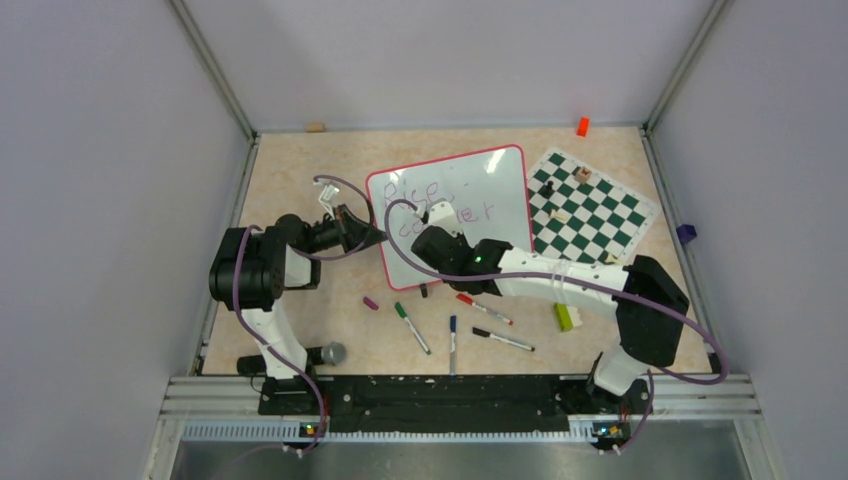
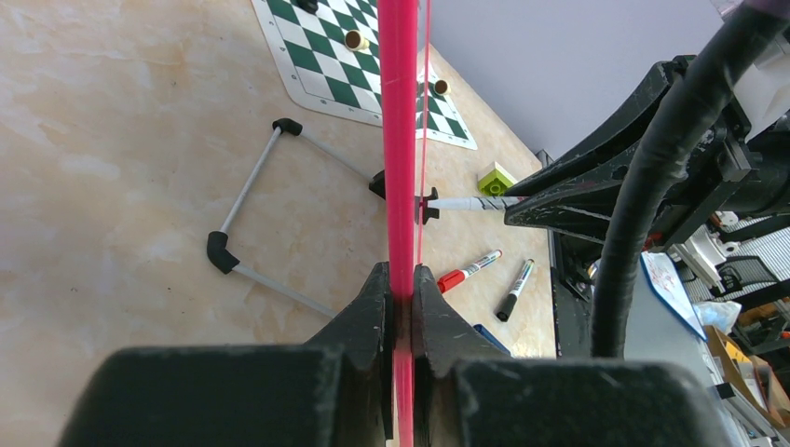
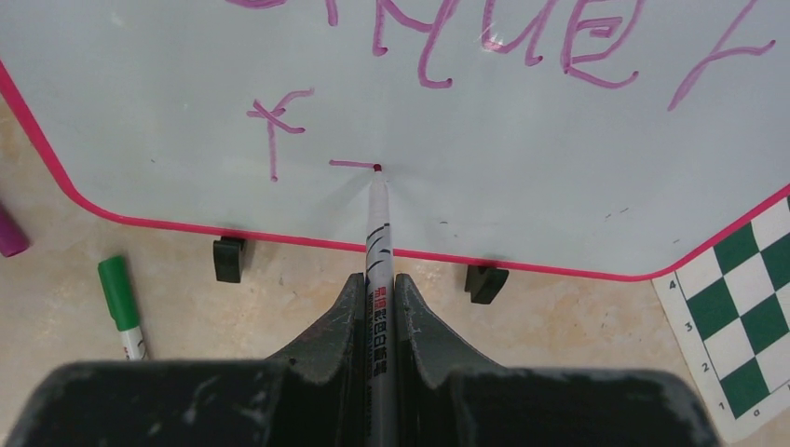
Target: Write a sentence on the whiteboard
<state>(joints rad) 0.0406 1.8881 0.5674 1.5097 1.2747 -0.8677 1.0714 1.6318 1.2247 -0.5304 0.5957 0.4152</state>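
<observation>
The whiteboard (image 1: 480, 190) stands tilted in the middle of the table, with a red-pink rim and two black feet (image 3: 228, 258). Purple writing (image 1: 445, 200) fills two lines; in the right wrist view a third line begins with an "f" (image 3: 275, 121) and a short dash. My left gripper (image 2: 401, 284) is shut on the board's left rim (image 2: 399, 140). My right gripper (image 3: 377, 293) is shut on a white marker (image 3: 380, 242) whose tip touches the board at the dash's right end.
The green-and-white chess mat (image 1: 590, 205) with small pieces lies right of the board. Red (image 1: 485, 309), green (image 1: 411, 327), blue (image 1: 452, 340) and black (image 1: 503, 340) markers lie in front of it, with a purple cap (image 1: 370, 302) and a lime block (image 1: 564, 317).
</observation>
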